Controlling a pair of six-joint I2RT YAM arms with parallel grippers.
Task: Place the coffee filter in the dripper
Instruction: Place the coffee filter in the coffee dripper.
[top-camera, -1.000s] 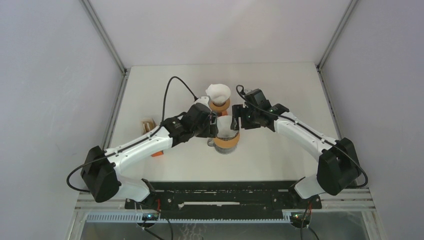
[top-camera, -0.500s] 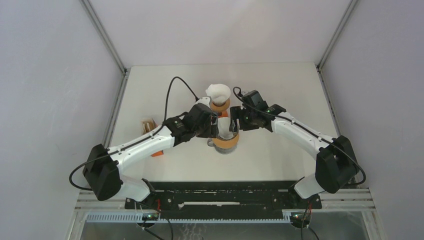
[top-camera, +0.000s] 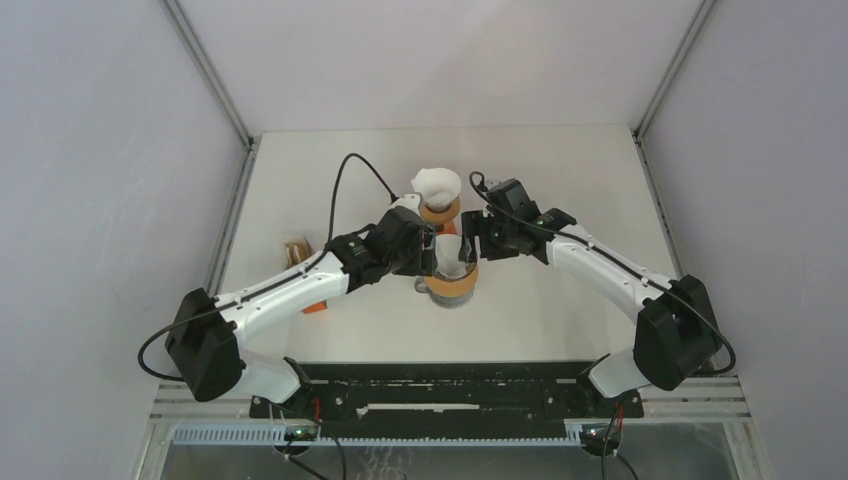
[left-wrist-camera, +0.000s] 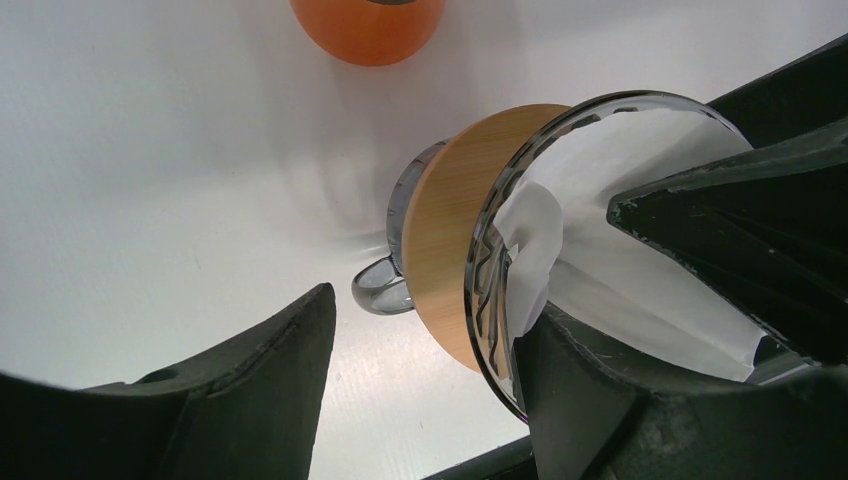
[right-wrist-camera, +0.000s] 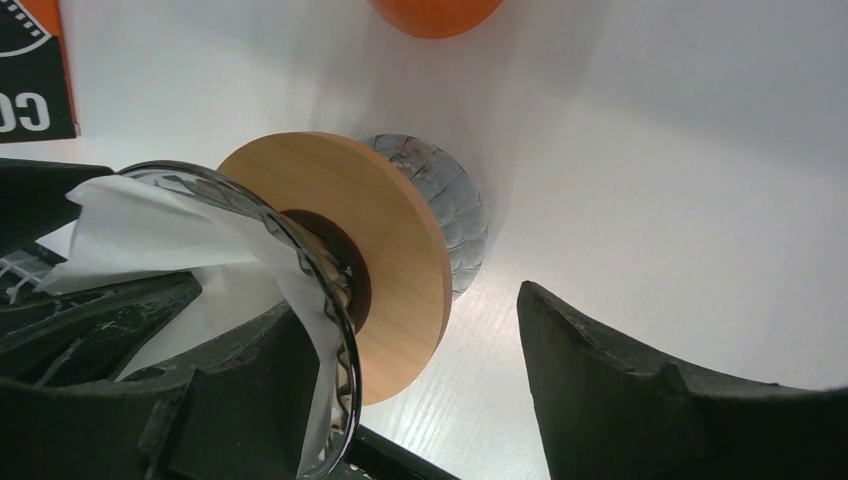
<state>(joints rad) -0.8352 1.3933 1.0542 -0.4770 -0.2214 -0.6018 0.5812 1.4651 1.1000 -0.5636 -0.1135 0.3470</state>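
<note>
A glass dripper (top-camera: 453, 283) with a wooden collar stands at the table's middle, with the white paper coffee filter (top-camera: 451, 258) in its cone. My left gripper (top-camera: 430, 254) is open at its left rim. In the left wrist view (left-wrist-camera: 425, 400) one finger is inside the cone against the filter (left-wrist-camera: 620, 270) and the other is outside the dripper (left-wrist-camera: 455, 240). My right gripper (top-camera: 470, 240) is open at the right rim. In the right wrist view (right-wrist-camera: 430, 390) one finger is inside on the filter (right-wrist-camera: 140, 230) and the other is outside the dripper (right-wrist-camera: 395, 260).
An orange holder (top-camera: 438, 208) with a stack of white filters (top-camera: 437, 185) stands just behind the dripper. A small brown item (top-camera: 295, 247) and an orange and black box (top-camera: 316, 307) lie to the left, partly under my left arm.
My right gripper has edged a little left over the dripper's rim. My left gripper has barely moved. The filter stays in the cone.
</note>
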